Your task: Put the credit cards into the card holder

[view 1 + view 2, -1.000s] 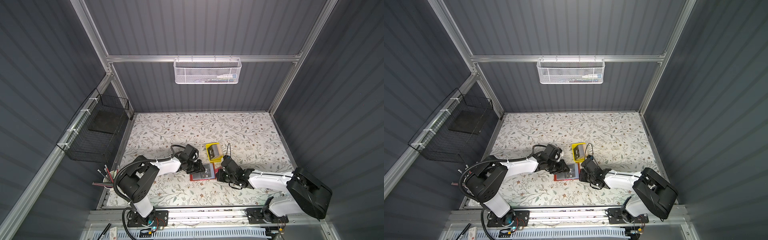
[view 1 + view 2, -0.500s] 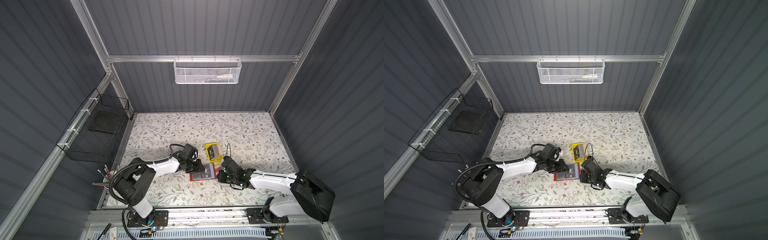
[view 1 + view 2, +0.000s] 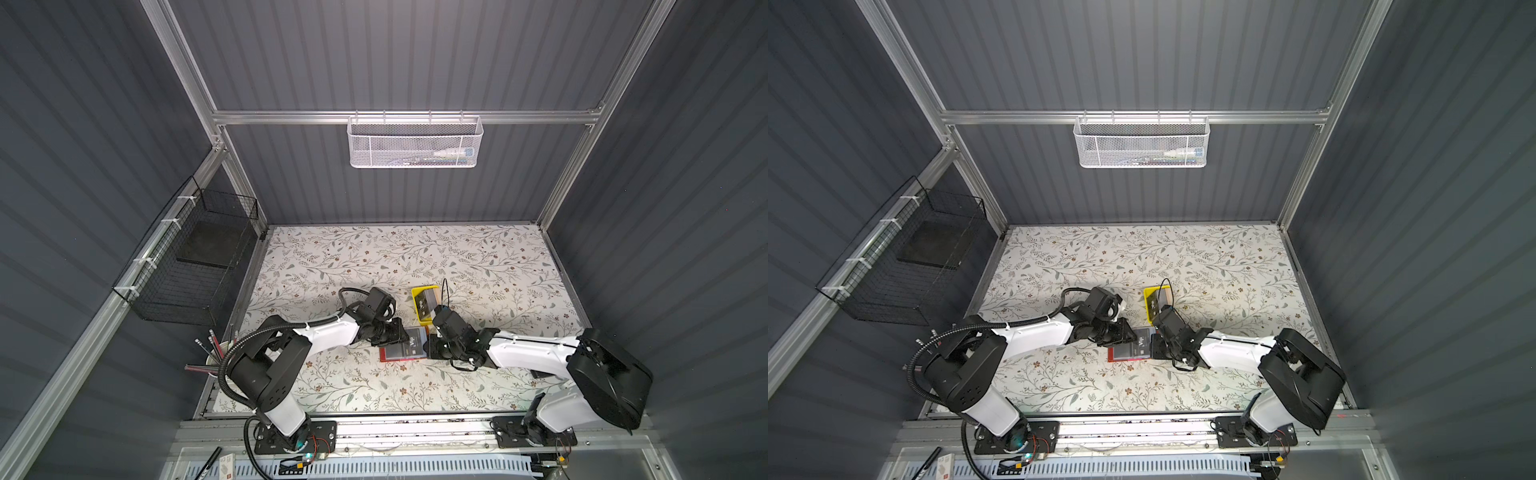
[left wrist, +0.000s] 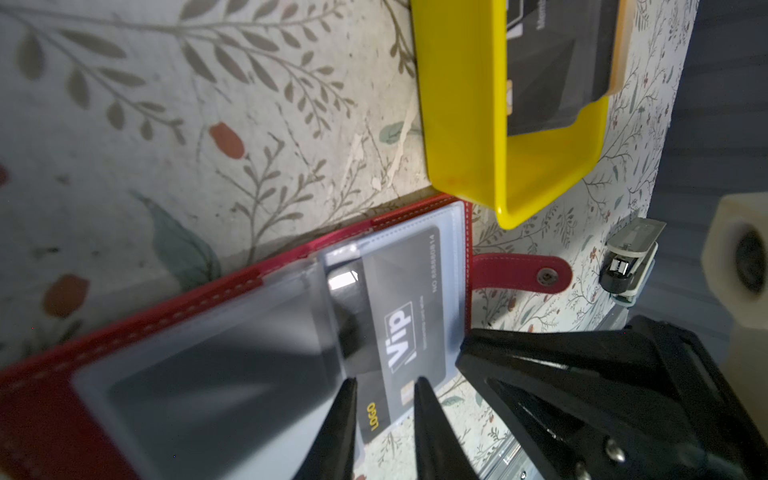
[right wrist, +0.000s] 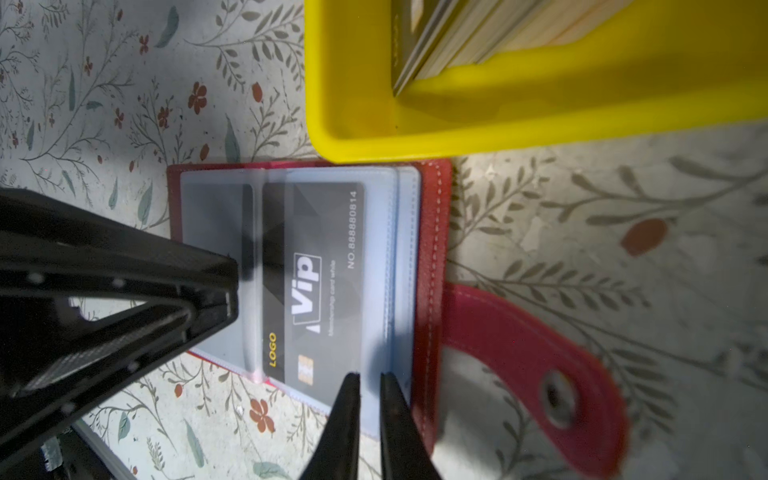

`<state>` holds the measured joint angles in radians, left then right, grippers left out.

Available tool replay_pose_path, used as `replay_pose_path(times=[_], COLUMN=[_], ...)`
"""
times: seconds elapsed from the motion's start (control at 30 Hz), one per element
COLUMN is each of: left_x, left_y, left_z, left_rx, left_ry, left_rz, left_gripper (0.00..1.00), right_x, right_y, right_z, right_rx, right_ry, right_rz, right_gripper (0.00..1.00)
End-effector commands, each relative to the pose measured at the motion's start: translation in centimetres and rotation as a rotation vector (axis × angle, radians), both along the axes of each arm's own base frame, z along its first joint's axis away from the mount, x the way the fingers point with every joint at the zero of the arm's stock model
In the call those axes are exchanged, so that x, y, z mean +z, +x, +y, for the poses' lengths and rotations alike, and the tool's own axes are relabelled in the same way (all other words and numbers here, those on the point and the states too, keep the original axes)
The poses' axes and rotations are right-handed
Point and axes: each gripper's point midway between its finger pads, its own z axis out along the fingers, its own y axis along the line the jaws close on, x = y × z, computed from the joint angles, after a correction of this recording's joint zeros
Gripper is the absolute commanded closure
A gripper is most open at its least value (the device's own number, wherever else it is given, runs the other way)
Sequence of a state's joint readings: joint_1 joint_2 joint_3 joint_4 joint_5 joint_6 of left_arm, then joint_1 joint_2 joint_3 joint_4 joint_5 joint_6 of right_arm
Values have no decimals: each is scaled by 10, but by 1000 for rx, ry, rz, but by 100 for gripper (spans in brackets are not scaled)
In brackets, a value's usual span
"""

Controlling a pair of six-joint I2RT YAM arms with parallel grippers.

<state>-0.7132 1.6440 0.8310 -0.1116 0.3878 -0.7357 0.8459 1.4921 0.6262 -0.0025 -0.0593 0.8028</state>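
The floral tabletop [image 3: 415, 257] is being enclosed by grey ribbed walls [image 3: 395, 54]; a white mesh basket [image 3: 413, 145] is being carried by an aluminium crossbar [image 3: 291, 117], a black wire basket [image 3: 195, 266] by the side rail [image 3: 102, 320].

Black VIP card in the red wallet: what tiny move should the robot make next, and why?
Probably lift the right hand away from the clear pocket of the red leather-like card holder: the black plastic VIP card already looks to lie inside that pocket, and more stacked cards wait in the yellow plastic tray.
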Motion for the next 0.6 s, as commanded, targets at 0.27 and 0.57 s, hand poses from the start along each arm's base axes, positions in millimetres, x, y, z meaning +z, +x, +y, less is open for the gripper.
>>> replay_pose_path(times=[0.27, 0.57], left_x=[-15, -17], left_y=[-6, -6], left_z=[6, 7], left_rx=[-13, -10], left_ry=[52, 62], left_rz=[24, 30], left_gripper=[74, 74], right_x=[-24, -28], right_y=[-11, -15], right_z=[-6, -12], right_rx=[-1, -12], right_ry=[-58, -72], right_rz=[59, 63], right_gripper=[88, 88])
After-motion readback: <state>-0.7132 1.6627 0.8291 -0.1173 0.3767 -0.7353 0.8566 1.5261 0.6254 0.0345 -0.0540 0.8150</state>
